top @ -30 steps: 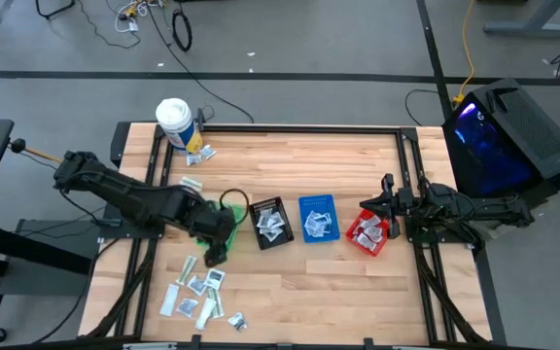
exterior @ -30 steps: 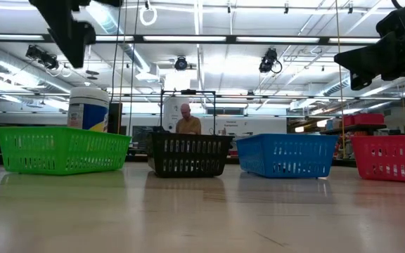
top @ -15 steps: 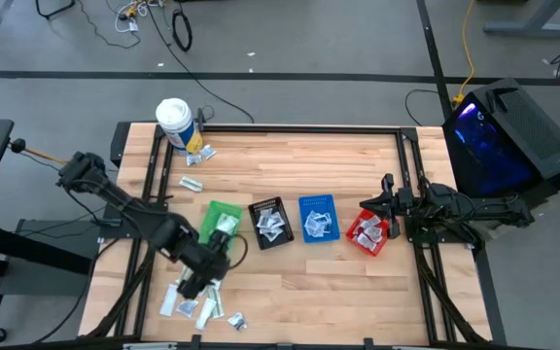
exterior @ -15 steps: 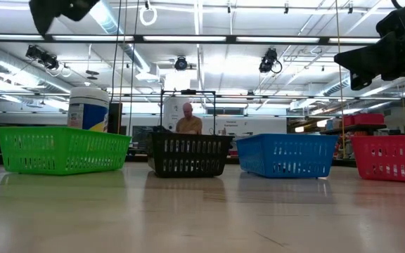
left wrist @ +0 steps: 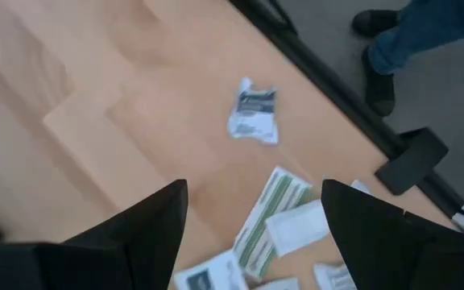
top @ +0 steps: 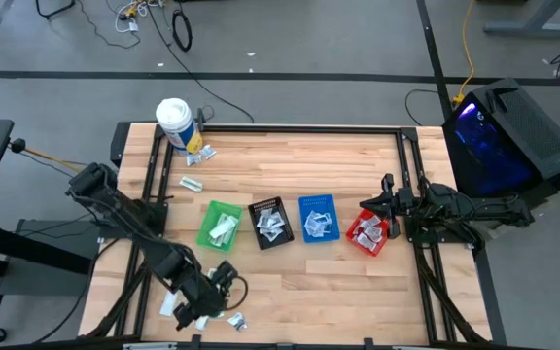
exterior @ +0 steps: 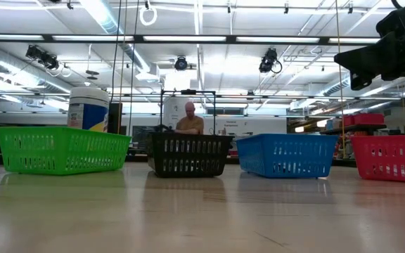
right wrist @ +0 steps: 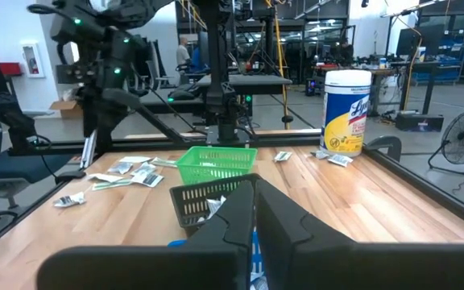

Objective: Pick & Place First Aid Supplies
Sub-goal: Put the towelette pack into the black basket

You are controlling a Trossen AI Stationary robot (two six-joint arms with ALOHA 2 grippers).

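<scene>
The left gripper (top: pixel 205 303), fingers spread and empty, reaches low over the first aid supplies (top: pixel 194 297) scattered at the table's (top: pixel 290 292) near-left edge. Far right, the right gripper (top: pixel 387 206) waits pressed together above the red bin (top: pixel 368 233).

Open left gripper (left wrist: pixel 252 221) above sachets (left wrist: pixel 276 217) on table (left wrist: pixel 95 105) (crumpled one (left wrist: pixel 254 113) apart).

The white cylindrical tub (right wrist: pixel 346 110) at the far corner of the table carries a yellow and blue label with a word in blue script that appears to read "Lysol". Print on the scattered sachets (left wrist: pixel 254 118) is too small to read.
</scene>
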